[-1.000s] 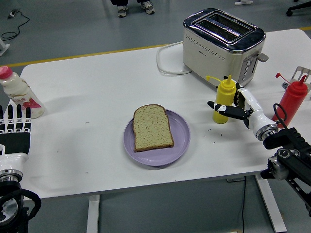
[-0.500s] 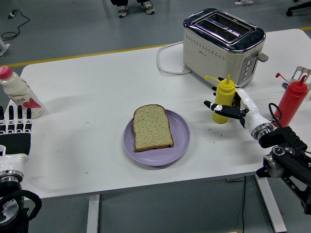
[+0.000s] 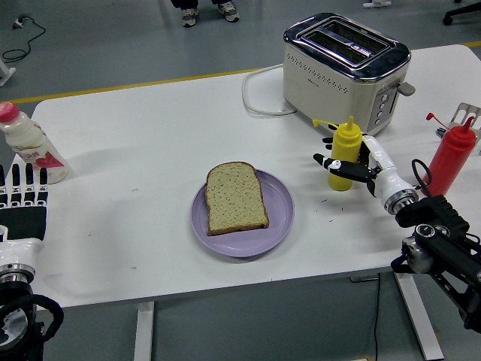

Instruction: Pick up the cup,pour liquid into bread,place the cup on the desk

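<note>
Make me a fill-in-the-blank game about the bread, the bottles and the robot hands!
1. The slice of bread lies on a plate whose colour is ____.
2. The right hand is wrapped around the squeeze bottle whose colour is ____.
3. The red bottle stands on the ____ side of the yellow one.
4. The left hand rests near the milk bottle, holding ____.

Missing words: purple; yellow; right; nothing
</note>
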Available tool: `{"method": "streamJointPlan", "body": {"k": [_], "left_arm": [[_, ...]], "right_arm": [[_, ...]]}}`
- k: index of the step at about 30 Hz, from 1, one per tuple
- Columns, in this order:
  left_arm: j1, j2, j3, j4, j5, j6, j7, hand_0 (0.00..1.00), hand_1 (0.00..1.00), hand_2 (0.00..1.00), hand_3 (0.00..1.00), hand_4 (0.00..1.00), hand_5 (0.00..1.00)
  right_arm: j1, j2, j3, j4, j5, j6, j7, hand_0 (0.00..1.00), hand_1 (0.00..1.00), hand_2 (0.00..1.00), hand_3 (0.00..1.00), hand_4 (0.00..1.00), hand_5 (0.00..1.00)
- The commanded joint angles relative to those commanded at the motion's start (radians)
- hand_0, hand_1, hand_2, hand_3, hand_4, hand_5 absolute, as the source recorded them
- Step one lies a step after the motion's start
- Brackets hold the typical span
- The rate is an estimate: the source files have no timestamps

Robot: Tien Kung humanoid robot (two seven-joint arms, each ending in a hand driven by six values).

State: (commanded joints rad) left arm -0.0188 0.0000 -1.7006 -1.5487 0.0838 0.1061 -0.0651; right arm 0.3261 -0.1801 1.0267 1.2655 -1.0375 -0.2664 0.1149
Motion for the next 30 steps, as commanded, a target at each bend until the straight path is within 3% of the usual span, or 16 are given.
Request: {"method": "streamJointPlan", "body": {"k": [4,5,10,11,16,17,22,23,28,29,30], "left_arm": [[-0.001,0.000,0.000,0.000,0.000,0.000,0.000,0.864,0.873,0.934,0.861,0.716,0.998],[-0.001,0.000,0.000,0.000,0.000,0.000,0.000,0.864,0.873,0.934,0.860,0.717,0.998],[-0.001,0.000,-0.001,0.001,0.000,0.000,0.000,0.864,0.873,0.934,0.860,0.717,0.998],[-0.001,0.000,-0.002,0.001,0.000,0.000,0.000,0.864,0.873,0.934,0.860,0.716,0.998],[-0.002,0.000,-0.003,0.001,-0.001,0.000,0.000,0.864,0.873,0.934,0.860,0.716,0.998],[-0.002,0.000,-0.003,0.001,-0.001,0.000,0.000,0.865,0.873,0.934,0.860,0.717,0.998],[-0.001,0.000,-0.004,0.001,-0.002,0.000,0.000,0.865,0.873,0.934,0.860,0.717,0.998],[-0.001,0.000,-0.004,0.001,-0.002,0.000,0.000,0.865,0.872,0.934,0.860,0.716,0.998],[-0.002,0.000,-0.004,0.002,-0.002,-0.001,0.000,0.865,0.872,0.934,0.860,0.716,0.998],[-0.002,0.000,-0.004,0.002,-0.002,-0.001,0.000,0.865,0.873,0.934,0.860,0.717,0.998],[-0.002,0.000,-0.004,0.002,-0.002,0.000,0.000,0.865,0.873,0.934,0.860,0.717,0.998]], "right_arm": [[0.008,0.005,-0.003,-0.017,0.014,-0.010,0.009,0.790,0.660,0.608,0.714,0.824,0.109],[0.009,0.006,-0.003,-0.021,0.018,-0.012,0.012,0.761,0.611,0.558,0.635,0.816,0.101],[0.018,0.010,-0.005,-0.039,0.034,-0.022,0.026,0.761,0.611,0.558,0.635,0.816,0.101],[0.020,0.011,-0.006,-0.042,0.037,-0.024,0.029,0.660,0.502,0.476,0.520,0.789,0.075],[0.027,0.015,-0.009,-0.055,0.051,-0.040,0.045,0.660,0.502,0.476,0.520,0.789,0.075],[0.028,0.015,-0.009,-0.058,0.055,-0.043,0.048,0.590,0.442,0.445,0.474,0.766,0.048],[0.036,0.018,-0.011,-0.074,0.065,-0.054,0.056,0.590,0.442,0.445,0.474,0.766,0.048],[0.037,0.019,-0.012,-0.077,0.067,-0.056,0.058,0.490,0.379,0.421,0.448,0.732,0.008],[0.042,0.020,-0.015,-0.092,0.076,-0.066,0.068,0.490,0.379,0.421,0.448,0.732,0.008],[0.043,0.021,-0.016,-0.094,0.078,-0.068,0.069,0.409,0.329,0.397,0.430,0.731,0.010],[0.044,0.021,-0.016,-0.097,0.080,-0.070,0.071,0.409,0.329,0.397,0.430,0.731,0.010]]}}
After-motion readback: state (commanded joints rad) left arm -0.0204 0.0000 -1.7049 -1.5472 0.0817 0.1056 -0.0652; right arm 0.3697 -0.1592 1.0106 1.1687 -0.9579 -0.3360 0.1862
